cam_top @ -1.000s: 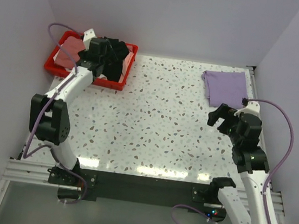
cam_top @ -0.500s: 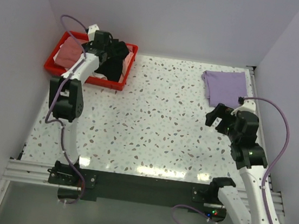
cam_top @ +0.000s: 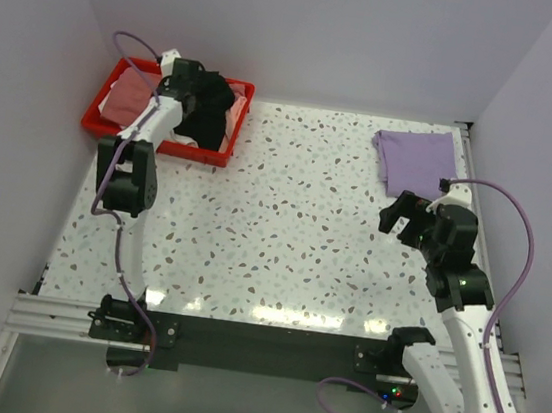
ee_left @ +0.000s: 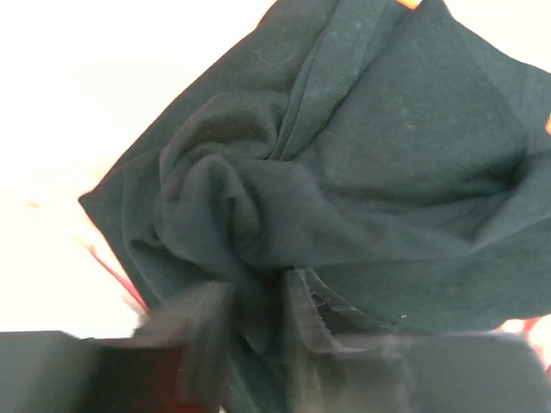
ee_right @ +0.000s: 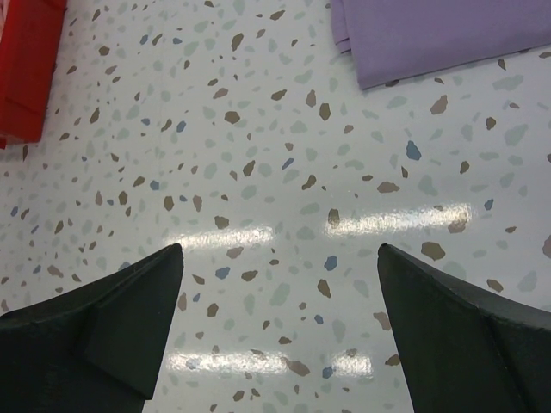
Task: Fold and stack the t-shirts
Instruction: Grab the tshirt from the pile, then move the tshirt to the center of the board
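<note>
A red plastic bin [cam_top: 202, 154] sits at the far left corner of the speckled table [cam_top: 293, 229]

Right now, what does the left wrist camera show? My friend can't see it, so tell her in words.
A crumpled black t-shirt fills almost the whole view. Its folds bunch toward the left pincer at the bottom, which looks blurry and seems to pinch the cloth. The space beside the shirt is washed-out bright.

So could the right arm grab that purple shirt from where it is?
Probably yes. The right gripper hangs open just short of the purple shirt, with only bare table between them and nothing lying on the shirt.
</note>
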### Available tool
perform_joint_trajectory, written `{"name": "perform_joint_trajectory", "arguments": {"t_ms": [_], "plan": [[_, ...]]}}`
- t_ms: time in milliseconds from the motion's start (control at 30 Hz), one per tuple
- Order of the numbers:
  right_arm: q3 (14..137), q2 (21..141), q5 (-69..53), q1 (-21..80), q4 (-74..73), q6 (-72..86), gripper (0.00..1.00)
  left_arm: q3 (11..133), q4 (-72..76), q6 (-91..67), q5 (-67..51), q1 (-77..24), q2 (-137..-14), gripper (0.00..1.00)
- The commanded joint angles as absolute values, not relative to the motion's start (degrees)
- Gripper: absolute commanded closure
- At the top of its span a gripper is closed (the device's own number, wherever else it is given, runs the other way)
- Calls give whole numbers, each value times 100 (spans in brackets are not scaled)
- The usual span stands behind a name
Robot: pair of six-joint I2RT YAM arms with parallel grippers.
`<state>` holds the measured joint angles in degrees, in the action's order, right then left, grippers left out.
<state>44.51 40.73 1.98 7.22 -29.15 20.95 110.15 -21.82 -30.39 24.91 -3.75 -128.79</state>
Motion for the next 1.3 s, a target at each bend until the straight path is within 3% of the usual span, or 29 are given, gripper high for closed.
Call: {"name": "perform_joint_trajectory", "arguments": {"t_ms": [0,100,700,1267], "plan": [[4403,3973,167,738,-2795,2021,1,11285,-2022,-2918,2461,-281,-12727,79],[4447,3964,158,730,-2847,2013,1,11285,-1986,-2909,2312,-281,-12552,100],[4403,3806,88,729,-2769,2021,1,10240,-924,-2962,756,-360,-10400,100],[4333,3674,307,730,-2698,2074,1,9405,632,-2452,-728,-2855,-8078,100]]}}
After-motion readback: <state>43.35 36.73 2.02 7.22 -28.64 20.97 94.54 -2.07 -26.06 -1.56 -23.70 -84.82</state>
